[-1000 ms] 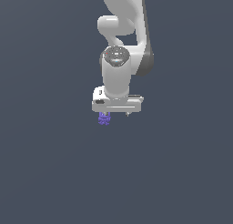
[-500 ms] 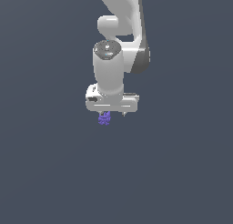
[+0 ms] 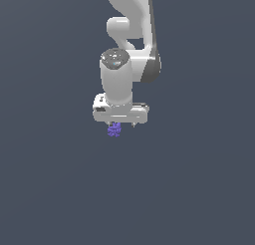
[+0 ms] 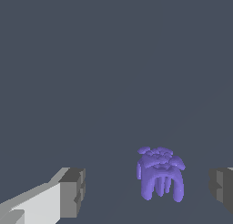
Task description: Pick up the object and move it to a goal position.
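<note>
Flat, matte slate-grey ground throughout, unmarked. Lumpy violet bead cluster (image 4: 160, 174) between blocky grey fingertips (image 4: 73, 192). Smooth white gripper (image 3: 121, 125) spread wide, touching nothing.

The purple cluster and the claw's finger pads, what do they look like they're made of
The purple cluster reads as smooth, slightly glossy plastic or rubber: rounded beads with soft highlights. Being a render, it could equally be fruit. The finger pads look like matte grey rubber, flat-shaded and blocky, on white, plastic-looking fingers. The claw stands open around the cluster.
</note>
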Controlling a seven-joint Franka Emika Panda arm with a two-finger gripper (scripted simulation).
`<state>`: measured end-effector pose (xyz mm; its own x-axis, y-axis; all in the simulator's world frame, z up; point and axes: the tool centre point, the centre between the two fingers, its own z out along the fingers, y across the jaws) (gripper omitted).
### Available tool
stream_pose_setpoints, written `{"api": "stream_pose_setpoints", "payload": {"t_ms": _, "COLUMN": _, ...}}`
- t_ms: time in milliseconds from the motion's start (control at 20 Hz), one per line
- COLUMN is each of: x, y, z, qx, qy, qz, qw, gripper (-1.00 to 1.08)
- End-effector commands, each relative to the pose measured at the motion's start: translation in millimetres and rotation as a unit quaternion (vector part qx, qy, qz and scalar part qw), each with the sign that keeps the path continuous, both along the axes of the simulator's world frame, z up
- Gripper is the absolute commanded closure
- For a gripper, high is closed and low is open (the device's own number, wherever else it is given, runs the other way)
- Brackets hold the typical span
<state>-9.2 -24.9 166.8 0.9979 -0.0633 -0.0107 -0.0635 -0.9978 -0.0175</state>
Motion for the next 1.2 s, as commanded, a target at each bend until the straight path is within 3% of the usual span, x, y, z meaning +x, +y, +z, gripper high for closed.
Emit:
{"api": "stream_pose_setpoints", "payload": {"t_ms": 0, "x": -6.3, "y": -5.6, "z": -9.8, "qx": -0.001, "qy": 0.0, "qz": -0.003, "qw": 1.0, "gripper": -0.92}}
{"api": "stream_pose_setpoints", "payload": {"t_ms": 650, "x": -56.7, "y": -39.5, "z": -68.9, "qx": -0.008, "qy": -0.004, "qz": -0.022, "qw": 0.9997, "gripper": -0.92}}
{"api": "stream_pose_setpoints", "payload": {"t_ms": 1150, "x": -65.1, "y": -44.0, "z": -77.9, "qx": -0.009, "qy": -0.004, "qz": -0.024, "qw": 0.9997, "gripper": -0.92}}
